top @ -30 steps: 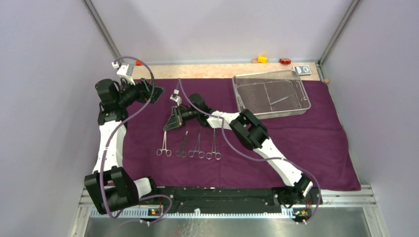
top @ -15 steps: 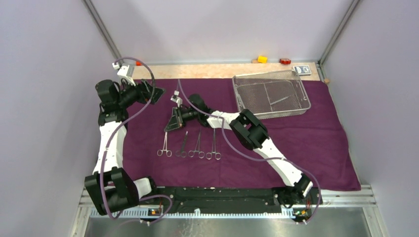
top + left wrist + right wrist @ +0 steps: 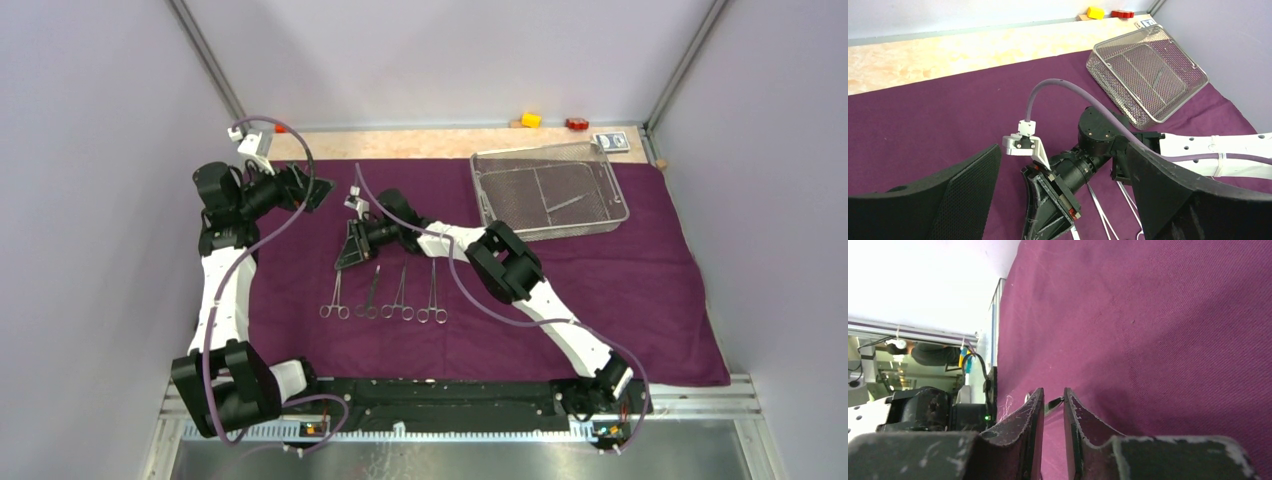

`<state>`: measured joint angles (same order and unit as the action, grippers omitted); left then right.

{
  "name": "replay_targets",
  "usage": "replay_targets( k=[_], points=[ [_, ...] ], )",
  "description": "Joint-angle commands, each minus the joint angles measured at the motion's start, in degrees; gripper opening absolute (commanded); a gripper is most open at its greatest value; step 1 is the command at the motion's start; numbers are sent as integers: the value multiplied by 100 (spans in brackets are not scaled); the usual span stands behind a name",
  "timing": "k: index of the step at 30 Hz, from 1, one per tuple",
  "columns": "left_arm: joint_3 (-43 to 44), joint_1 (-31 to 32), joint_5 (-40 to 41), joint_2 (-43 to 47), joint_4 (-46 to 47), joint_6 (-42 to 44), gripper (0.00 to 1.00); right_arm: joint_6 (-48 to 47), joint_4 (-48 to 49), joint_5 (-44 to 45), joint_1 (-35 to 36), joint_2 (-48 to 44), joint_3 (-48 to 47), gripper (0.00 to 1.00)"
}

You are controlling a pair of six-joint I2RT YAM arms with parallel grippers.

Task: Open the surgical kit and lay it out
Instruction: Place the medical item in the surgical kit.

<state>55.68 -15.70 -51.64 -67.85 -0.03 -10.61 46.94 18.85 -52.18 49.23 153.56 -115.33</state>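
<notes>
The dark purple cloth wrap is spread flat over the worktop. The wire-mesh tray is set on the cloth's far right corner, and one slim steel instrument is seen lying inside it. Four ring-handled clamps are laid side by side on the cloth's left-middle part, with the rings turned toward its near edge and the tips toward its far edge.

The right gripper is lowered to the cloth just beyond the tip of the leftmost clamp. Its jaws are parted by a narrow gap, and in the wrist view a thin dark tip is seen in that gap. Whether the tip is touched cannot be told.

The left gripper is held above the cloth's far left corner, its jaws spread wide apart, as its black fingers show.

Beyond the cloth's far edge, on the bare worktop, a yellow block, a red block and a blue-white card packet are seen.
</notes>
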Motion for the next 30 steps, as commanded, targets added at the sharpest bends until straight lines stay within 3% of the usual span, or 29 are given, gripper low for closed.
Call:
replay_targets(
  k=[1, 12, 30],
  points=[
    [-46, -29, -134, 129, 258, -29, 99, -432, -394, 119, 91, -130, -318, 21],
    [-109, -29, -175, 158, 285, -55, 99, -606, -661, 154, 87, -214, -376, 30],
    [-120, -29, -267, 164, 293, -73, 99, -1367, -1513, 379, 89, -457, -646, 34]
  ],
)
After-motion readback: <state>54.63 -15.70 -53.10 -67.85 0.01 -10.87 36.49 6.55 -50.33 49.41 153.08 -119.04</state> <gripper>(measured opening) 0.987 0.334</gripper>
